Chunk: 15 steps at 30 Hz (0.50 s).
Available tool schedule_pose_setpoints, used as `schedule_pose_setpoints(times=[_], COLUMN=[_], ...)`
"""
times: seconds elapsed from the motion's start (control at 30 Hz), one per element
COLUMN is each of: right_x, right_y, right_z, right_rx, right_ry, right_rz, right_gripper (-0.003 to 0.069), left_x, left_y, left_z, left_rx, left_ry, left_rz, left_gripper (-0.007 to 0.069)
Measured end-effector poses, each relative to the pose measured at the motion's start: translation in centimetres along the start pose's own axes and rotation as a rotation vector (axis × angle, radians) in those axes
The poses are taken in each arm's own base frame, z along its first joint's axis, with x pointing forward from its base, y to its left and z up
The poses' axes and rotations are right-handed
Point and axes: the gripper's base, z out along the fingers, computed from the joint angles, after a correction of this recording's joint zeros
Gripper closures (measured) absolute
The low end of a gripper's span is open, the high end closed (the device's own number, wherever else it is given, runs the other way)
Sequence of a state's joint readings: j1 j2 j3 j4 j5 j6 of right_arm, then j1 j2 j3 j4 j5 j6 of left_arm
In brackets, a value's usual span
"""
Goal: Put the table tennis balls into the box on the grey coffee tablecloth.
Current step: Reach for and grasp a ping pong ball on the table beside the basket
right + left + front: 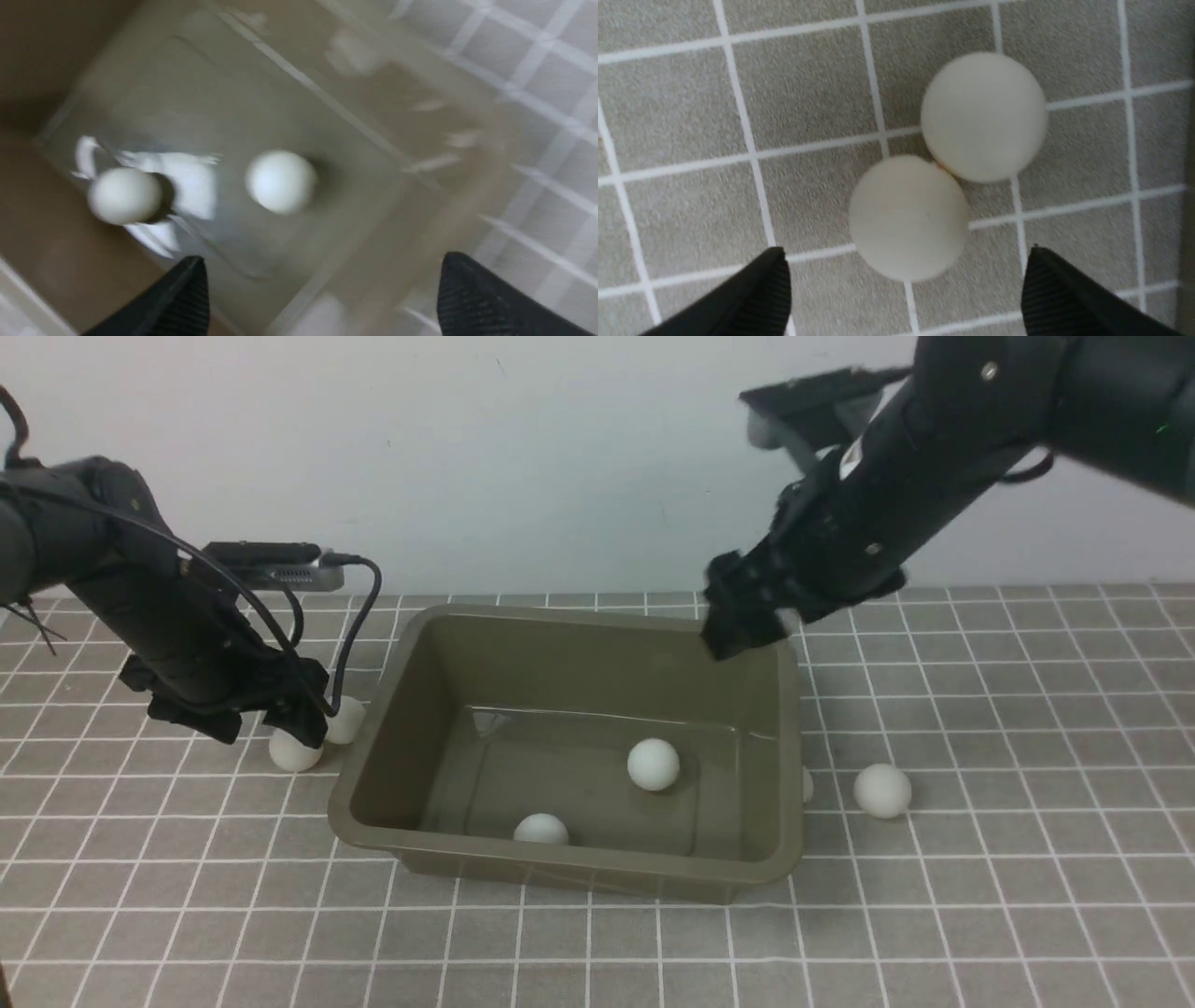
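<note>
The olive-grey box stands on the grey coffee tablecloth. Two table tennis balls lie inside it, one mid-floor and one by the near wall; both show in the right wrist view. Two more balls touch each other just left of the box. My left gripper hangs open right over them, and the nearer ball lies just ahead of its fingertips. My right gripper is open and empty above the box's far right corner. Right of the box lie a ball and another half hidden by the rim.
A pale wall closes the far side of the table. A black cable loops from my left wrist camera down beside the box's left wall. The checked cloth runs on to the front and right.
</note>
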<state>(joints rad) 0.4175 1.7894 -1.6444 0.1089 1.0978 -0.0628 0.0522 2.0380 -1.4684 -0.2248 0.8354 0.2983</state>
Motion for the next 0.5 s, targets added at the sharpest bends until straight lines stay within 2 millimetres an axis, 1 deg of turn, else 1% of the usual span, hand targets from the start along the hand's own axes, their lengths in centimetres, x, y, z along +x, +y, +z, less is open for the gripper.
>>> schedule_pose_setpoints(times=[0.1, 0.17, 0.2, 0.23, 0.27, 0.3, 0.33, 0.37, 0.43, 0.5], right_x=[0.4, 0.8, 1.1, 1.1, 1.7, 2.0, 2.2, 2.5, 2.9, 3.9], right_y=[-2.3, -4.3, -5.3, -5.5, -7.4, -8.3, -9.1, -9.7, -10.2, -10.8], right_z=[-1.8, -2.8, -3.1, -3.2, -3.7, -3.9, -3.9, -3.9, -3.8, -3.1], right_rx=[0.078, 0.118, 0.132, 0.134, 0.154, 0.159, 0.160, 0.156, 0.158, 0.158], right_ry=[0.007, 0.021, 0.032, 0.033, 0.058, 0.065, 0.067, 0.072, 0.081, 0.121], right_rz=[0.038, 0.082, 0.109, 0.114, 0.171, 0.200, 0.228, 0.255, 0.273, 0.299], right_gripper=[0.0132, 0.0167, 0.0183, 0.0187, 0.0228, 0.0254, 0.0284, 0.0316, 0.0358, 0.0423], left_x=[-0.1, 0.1, 0.2, 0.2, 0.4, 0.5, 0.5, 0.6, 0.8, 0.8], left_y=[0.2, 0.4, 0.4, 0.4, 0.5, 0.5, 0.5, 0.5, 0.4, 0.3], left_z=[1.1, 2.0, 2.4, 2.5, 3.1, 3.2, 3.2, 3.0, 2.7, 1.2], left_rx=[-0.005, -0.003, -0.001, -0.001, 0.004, 0.006, 0.005, 0.007, 0.007, 0.004], left_ry=[-0.003, 0.013, 0.022, 0.024, 0.044, 0.052, 0.062, 0.073, 0.095, 0.133], left_rz=[0.019, 0.031, 0.038, 0.039, 0.042, 0.043, 0.050, 0.052, 0.058, 0.065], left_gripper=[0.0018, 0.0050, 0.0082, 0.0082, 0.0161, 0.0214, 0.0275, 0.0291, 0.0286, 0.0279])
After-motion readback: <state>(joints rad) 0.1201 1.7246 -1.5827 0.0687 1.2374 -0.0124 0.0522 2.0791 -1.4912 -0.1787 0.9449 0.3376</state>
